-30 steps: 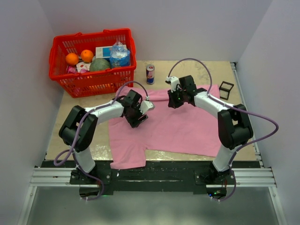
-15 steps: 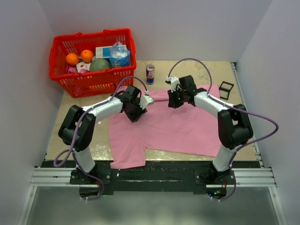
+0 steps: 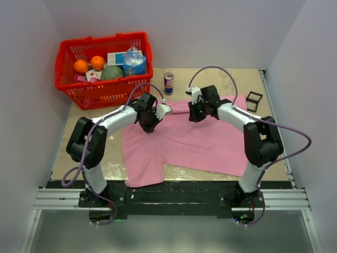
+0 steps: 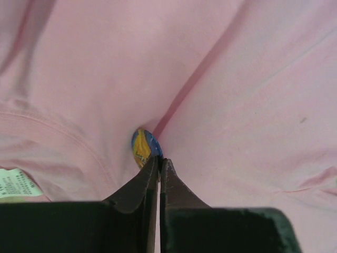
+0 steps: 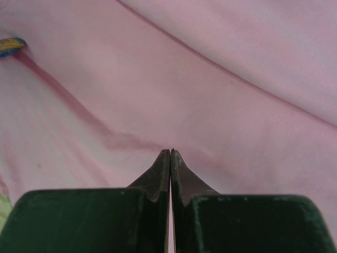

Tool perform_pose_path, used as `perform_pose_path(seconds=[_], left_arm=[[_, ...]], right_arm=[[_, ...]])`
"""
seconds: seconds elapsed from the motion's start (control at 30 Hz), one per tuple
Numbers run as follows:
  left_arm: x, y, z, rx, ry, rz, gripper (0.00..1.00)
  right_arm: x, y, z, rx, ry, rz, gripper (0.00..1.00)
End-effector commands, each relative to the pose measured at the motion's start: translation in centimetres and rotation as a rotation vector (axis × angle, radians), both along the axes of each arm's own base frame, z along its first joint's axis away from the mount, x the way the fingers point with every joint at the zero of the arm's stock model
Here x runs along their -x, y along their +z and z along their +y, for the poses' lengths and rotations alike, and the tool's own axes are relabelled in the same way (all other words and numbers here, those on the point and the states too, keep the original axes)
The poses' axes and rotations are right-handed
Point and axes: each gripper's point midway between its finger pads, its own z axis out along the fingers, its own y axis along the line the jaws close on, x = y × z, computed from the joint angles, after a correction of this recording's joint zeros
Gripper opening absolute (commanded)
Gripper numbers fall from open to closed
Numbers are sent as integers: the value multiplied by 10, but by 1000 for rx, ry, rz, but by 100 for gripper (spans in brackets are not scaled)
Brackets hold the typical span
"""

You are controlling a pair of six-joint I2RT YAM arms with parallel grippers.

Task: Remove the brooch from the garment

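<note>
The pink garment (image 3: 205, 145) lies spread on the table under both arms. On it near the collar sits the brooch (image 4: 143, 145), a small round disc with a yellow and blue face. My left gripper (image 4: 159, 159) is shut with its tips pinching the brooch's lower right edge; from above it (image 3: 148, 125) sits over the shirt's upper left. My right gripper (image 5: 170, 152) is shut, its tips hovering above the cloth (image 5: 221, 89), and from above it (image 3: 194, 114) sits at the shirt's top middle. The brooch (image 5: 10, 46) shows far to its left.
A red basket (image 3: 100, 96) of groceries stands at the back left. A drink can (image 3: 168, 83) stands just behind the shirt, and a small black open-frame cube (image 3: 254, 101) sits at the right. A white care label (image 4: 16, 183) pokes out near the collar.
My left gripper moved away from me toward the shirt's collar and closed from wide open onto the brooch. The right arm stayed still.
</note>
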Motion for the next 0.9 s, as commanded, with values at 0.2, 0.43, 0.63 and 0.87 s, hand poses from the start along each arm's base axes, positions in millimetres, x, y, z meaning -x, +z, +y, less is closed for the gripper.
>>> perform_pose_path(seconds=[0.2,0.43,0.63,0.87], left_arm=[[-2,14,-14,120,78,21,0],[1,36,-30,277,108,-41,0],[11,59,-55,488,113,-25,0],[2,63,-57,625,250,14,0]], right_arm=[[-8,13,8,-4,14,-51,0],[-2,17,13,8,55,-72,0],[9,18,23,0,102,-64,0],[40,31,60,-66,268,-65,0]])
